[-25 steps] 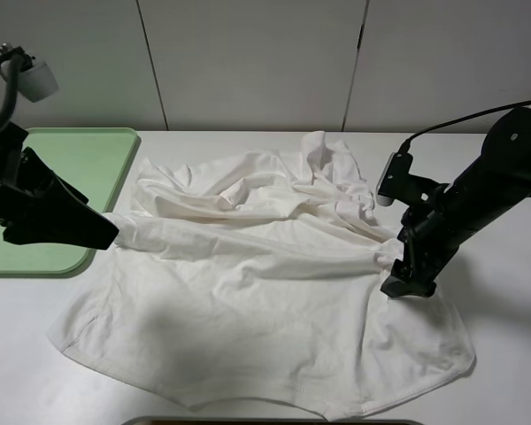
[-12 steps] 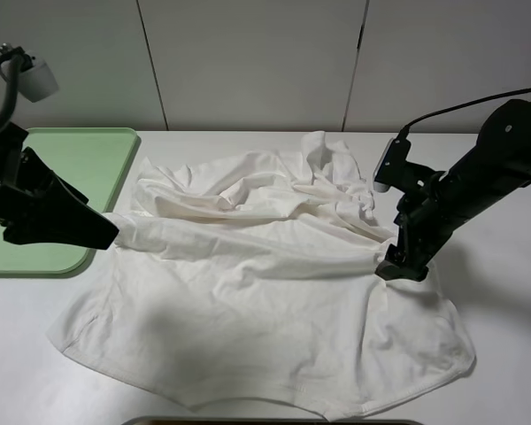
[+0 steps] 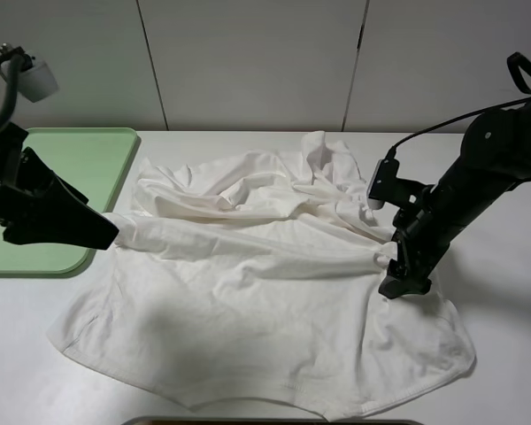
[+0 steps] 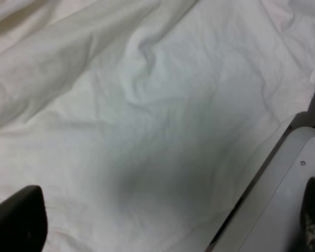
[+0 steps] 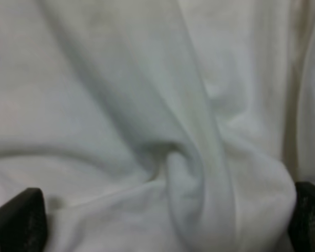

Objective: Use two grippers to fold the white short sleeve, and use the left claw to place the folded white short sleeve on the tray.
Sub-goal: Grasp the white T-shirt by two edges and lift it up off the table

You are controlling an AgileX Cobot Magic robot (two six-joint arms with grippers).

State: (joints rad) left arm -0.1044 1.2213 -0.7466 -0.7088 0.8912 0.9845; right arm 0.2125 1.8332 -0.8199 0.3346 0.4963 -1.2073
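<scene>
Slanting down, right gripper (image 3: 402,283) meets the white short sleeve (image 3: 248,301) near its edge; left claw (image 3: 104,232) overhangs the tray (image 3: 97,155); both jaws apart.

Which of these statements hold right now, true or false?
1. The white T-shirt lies folded on the pale green tray. False: it lies spread and wrinkled on the table.
2. The right gripper stands open over a ridge of cloth. True.
3. The left gripper is shut on a sleeve. False: its jaws are open.
4. The tray sits at the table's left side, by the left gripper. True.
</scene>
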